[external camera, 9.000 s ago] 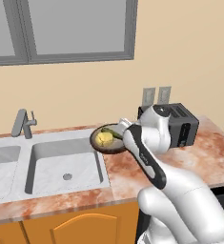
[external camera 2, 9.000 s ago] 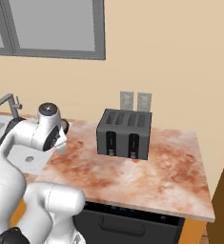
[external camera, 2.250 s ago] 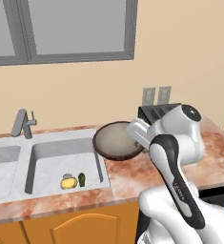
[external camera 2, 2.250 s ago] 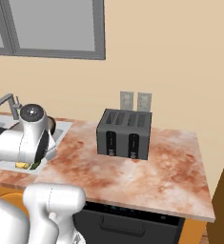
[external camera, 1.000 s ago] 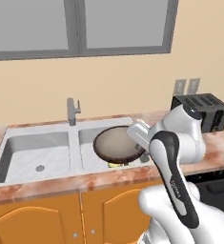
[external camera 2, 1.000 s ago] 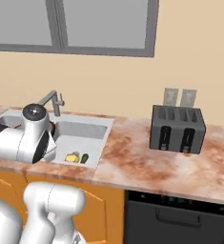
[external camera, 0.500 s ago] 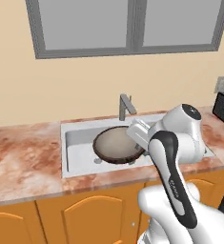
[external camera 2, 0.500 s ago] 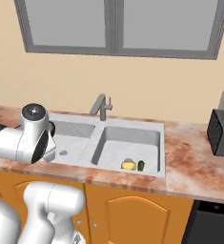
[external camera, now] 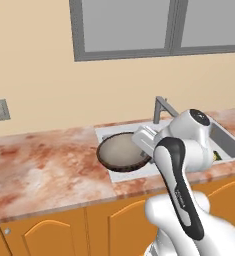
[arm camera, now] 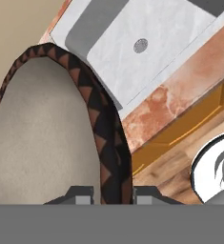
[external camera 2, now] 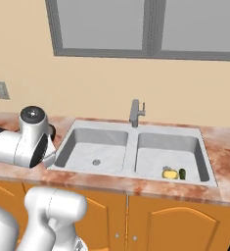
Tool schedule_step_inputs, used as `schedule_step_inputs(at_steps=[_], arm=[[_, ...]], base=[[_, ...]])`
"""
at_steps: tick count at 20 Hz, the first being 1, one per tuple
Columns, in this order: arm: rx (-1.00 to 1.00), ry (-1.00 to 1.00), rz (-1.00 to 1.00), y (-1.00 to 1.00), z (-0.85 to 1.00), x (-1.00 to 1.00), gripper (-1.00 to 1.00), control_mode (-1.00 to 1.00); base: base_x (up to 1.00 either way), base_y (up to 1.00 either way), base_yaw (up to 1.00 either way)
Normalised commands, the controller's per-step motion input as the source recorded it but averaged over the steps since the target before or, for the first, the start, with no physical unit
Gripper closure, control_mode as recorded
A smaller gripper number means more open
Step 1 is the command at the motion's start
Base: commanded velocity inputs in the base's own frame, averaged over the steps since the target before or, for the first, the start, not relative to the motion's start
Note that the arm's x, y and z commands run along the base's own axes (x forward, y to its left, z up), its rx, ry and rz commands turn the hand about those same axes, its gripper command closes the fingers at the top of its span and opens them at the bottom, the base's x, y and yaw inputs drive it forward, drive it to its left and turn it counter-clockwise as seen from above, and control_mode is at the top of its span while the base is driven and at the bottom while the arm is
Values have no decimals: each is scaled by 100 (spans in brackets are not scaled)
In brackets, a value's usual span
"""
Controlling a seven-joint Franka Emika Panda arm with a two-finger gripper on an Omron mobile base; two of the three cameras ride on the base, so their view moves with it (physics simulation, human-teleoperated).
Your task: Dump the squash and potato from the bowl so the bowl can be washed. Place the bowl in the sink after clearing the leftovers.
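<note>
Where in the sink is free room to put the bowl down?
The left basin is bare around its drain. The right basin is free at the back; its front right corner is crowded by the potato and squash. The bowl hangs tilted at the sink's left edge.

Bowl (arm camera: 42,138) cut by hand view edge; squash (external camera 2: 182,173) tiny, shape unclear.

1. The arm (external camera: 181,150) is glossy white, built of rounded, bulbous segments.
2. A dark grey band runs along the forearm, carrying small pale lettering too small to read.
3. A round grey cap tops one joint.
4. The fingertips (arm camera: 80,194) are small, dark grey and blocky.
</note>
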Motion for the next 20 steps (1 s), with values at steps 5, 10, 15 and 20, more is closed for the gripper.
schedule_step_inputs(at_steps=[5, 10, 15, 20], arm=[[0, 0, -1, 0, 0, 5, 100, -100], [0, 0, -16, -45, -2, 34, 100, -100], [0, 11, -21, -62, -32, 72, 100, -100], [0, 22, -20, -35, -40, 98, 100, -100]], base=[[25, 6, -4], [0, 0, 0], [0, 0, 0], [0, 0, 0]])
